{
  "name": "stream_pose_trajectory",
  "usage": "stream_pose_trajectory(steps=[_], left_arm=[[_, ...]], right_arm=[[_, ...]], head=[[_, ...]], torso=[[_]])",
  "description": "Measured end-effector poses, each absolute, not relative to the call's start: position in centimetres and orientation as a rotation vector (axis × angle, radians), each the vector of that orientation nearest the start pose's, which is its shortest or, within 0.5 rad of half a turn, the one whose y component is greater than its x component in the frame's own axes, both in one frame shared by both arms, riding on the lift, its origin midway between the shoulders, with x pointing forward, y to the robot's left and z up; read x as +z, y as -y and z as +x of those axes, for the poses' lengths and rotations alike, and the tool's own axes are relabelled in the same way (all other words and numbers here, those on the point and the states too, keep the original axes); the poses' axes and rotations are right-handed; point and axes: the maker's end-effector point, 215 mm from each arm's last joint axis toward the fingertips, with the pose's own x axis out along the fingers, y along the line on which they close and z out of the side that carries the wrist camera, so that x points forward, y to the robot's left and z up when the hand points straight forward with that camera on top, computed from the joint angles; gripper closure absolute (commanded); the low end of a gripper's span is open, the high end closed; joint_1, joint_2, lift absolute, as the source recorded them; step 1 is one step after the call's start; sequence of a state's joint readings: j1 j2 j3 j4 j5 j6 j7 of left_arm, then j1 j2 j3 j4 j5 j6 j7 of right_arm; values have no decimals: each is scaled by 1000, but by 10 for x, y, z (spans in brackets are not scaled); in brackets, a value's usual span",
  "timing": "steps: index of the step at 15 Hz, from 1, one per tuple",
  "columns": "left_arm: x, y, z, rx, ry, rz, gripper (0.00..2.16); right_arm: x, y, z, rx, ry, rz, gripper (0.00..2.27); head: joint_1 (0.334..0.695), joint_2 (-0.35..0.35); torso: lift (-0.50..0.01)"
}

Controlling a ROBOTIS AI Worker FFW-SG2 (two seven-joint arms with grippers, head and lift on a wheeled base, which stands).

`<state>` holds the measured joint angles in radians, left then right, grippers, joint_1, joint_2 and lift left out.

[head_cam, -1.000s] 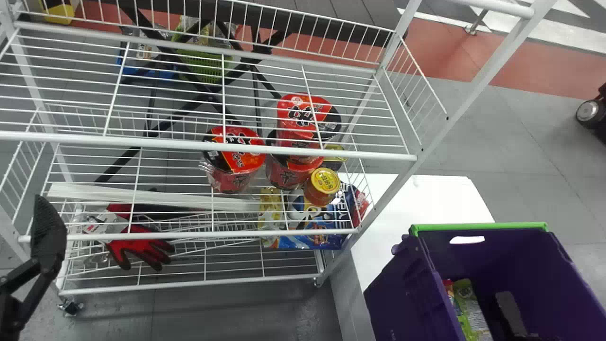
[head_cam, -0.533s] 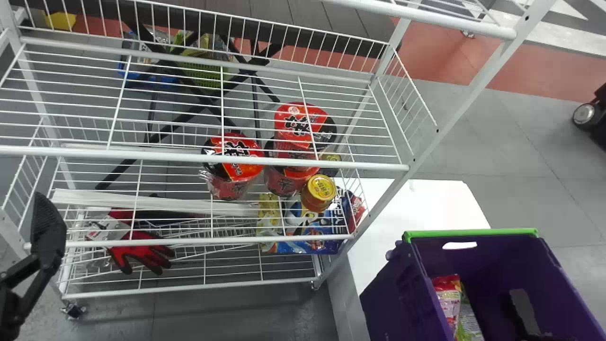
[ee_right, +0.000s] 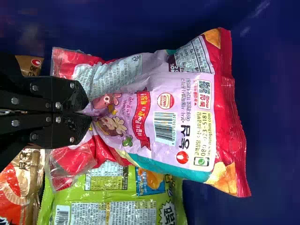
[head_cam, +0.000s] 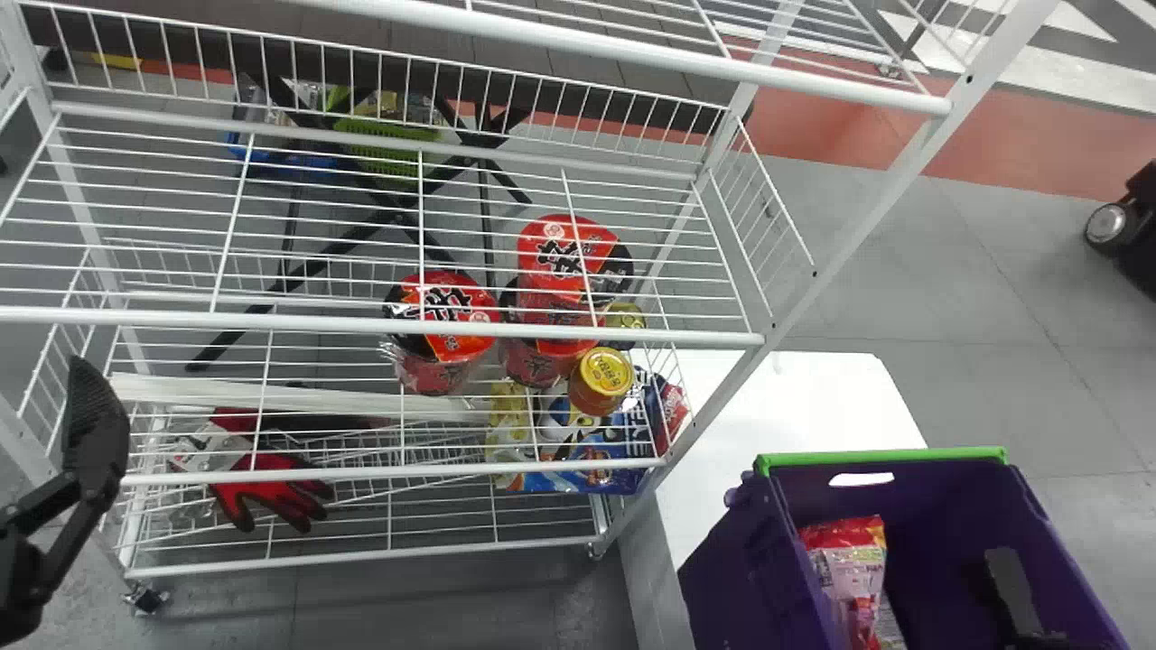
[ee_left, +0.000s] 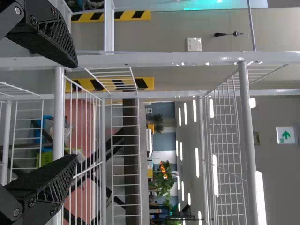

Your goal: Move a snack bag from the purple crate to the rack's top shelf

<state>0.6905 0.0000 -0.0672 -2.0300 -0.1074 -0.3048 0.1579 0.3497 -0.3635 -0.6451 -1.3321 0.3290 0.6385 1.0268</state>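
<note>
Right end effector [head_cam: 1011, 582] pinches snack bag [ee_right: 154, 117] — purple crate walls [head_cam: 930, 506] around.

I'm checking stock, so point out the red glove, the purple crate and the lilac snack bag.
Red glove [head_cam: 262, 495], head view: its red fabric.
Purple crate [head_cam: 890, 458], head view: its green rim.
Snack bag [ee_right: 164, 127], right wrist view: its barcode.

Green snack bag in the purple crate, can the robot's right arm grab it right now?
Probably not: the right gripper looks busy, its fingers shut on the red-and-purple snack bag, which also hides part of the green snack bag from the right wrist view.
</note>
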Motion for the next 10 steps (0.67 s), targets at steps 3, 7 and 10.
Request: stream_pose_trajectory(steps=[3,7,10], left_arm=[[-330,-220,379,83,83,55,144],[-328,-222,380,85,87,56,144],[-328,-222,382,85,88,55,144]], right_arm=[[-620,561,195,117,-1202,116,1477],[-618,562,197,114,-1192,121,1477],[-614,563,197,113,-1183,127,1477]], head=[[695,-350],[695,-350],[695,-350]], torso=[[-356],[-340],[-329]])
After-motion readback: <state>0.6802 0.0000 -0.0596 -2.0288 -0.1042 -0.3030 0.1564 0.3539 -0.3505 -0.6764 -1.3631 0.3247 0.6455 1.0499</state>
